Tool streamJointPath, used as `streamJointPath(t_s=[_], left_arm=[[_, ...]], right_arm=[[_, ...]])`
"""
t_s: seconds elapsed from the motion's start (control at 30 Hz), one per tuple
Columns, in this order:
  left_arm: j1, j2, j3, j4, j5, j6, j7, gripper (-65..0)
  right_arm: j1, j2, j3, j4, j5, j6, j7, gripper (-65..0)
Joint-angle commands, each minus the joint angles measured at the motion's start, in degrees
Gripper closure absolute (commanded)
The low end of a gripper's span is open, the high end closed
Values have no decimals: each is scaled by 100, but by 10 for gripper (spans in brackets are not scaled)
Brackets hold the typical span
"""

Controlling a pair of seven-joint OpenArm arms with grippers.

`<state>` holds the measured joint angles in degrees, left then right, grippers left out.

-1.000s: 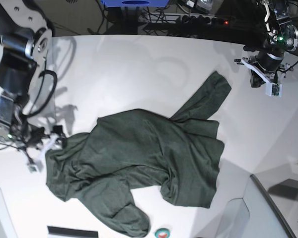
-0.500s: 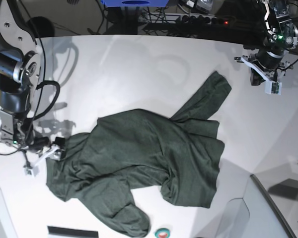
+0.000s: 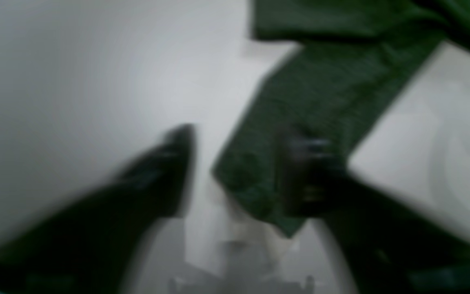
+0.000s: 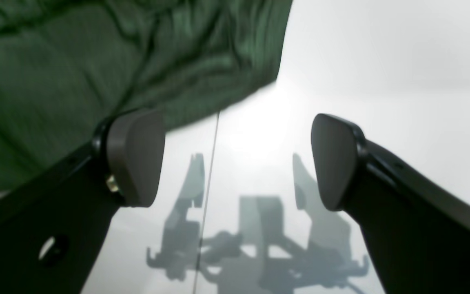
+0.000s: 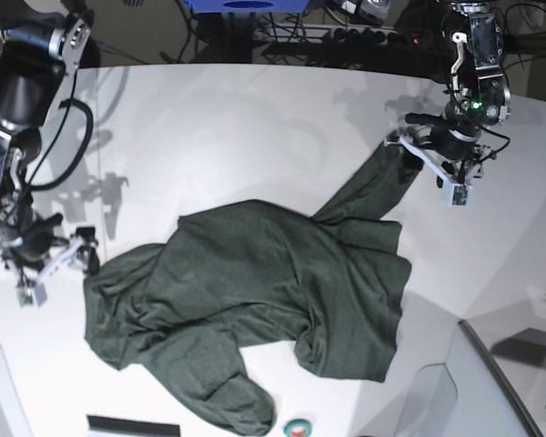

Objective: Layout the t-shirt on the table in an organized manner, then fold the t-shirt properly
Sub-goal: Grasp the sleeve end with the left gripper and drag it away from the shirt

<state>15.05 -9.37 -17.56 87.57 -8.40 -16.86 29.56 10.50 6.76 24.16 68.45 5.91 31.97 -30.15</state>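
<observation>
T-shirt (image 5: 282, 309) crumpled on table (image 5: 237, 137) — neither gripper holding cloth

The dark green garment lies bunched across the middle of the white tabletop, one sleeve stretched toward the far right corner, another lobe drooping toward the near edge. Left gripper (image 5: 426, 157) sits over the tip of that far sleeve; its wrist view is blurred, yet the jaws stand apart with the sleeve end between them, nothing clamped. Right gripper (image 4: 235, 159) hovers just beside the shirt's left hem, fingers (image 4: 135, 157) spread wide over bare table — the fabric edge lies just beyond one pad
</observation>
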Motion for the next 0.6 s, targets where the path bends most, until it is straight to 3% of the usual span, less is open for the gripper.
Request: streamJointPath(t_s=[0.0,0.13,0.3,0.37,0.47,0.57], left_arm=[[-59,-79,-33,83,-26,20,-130,-466],[-384,-88,319,-462,62,20,-130,-395],[-656,-52,873,-1262,713,20,-139,-314],[-613,-52,1005,-1280,818,29,-139,-227],[-428,-88,1040,-1289,836,29,-112,-25],[-59,-255,1049,-1210,1144,20,-103,0]], right_arm=[[79,84,14,131,64,43,92,-509],[9,84,23,140,64,43,92,-509],[-26,49,23,140,64,43,92,-509],[-88,49,23,149,73,43,92,-509],[-105,66,23,149,73,43,92,-509],[-202,75,32,175,73,43,92,-509]])
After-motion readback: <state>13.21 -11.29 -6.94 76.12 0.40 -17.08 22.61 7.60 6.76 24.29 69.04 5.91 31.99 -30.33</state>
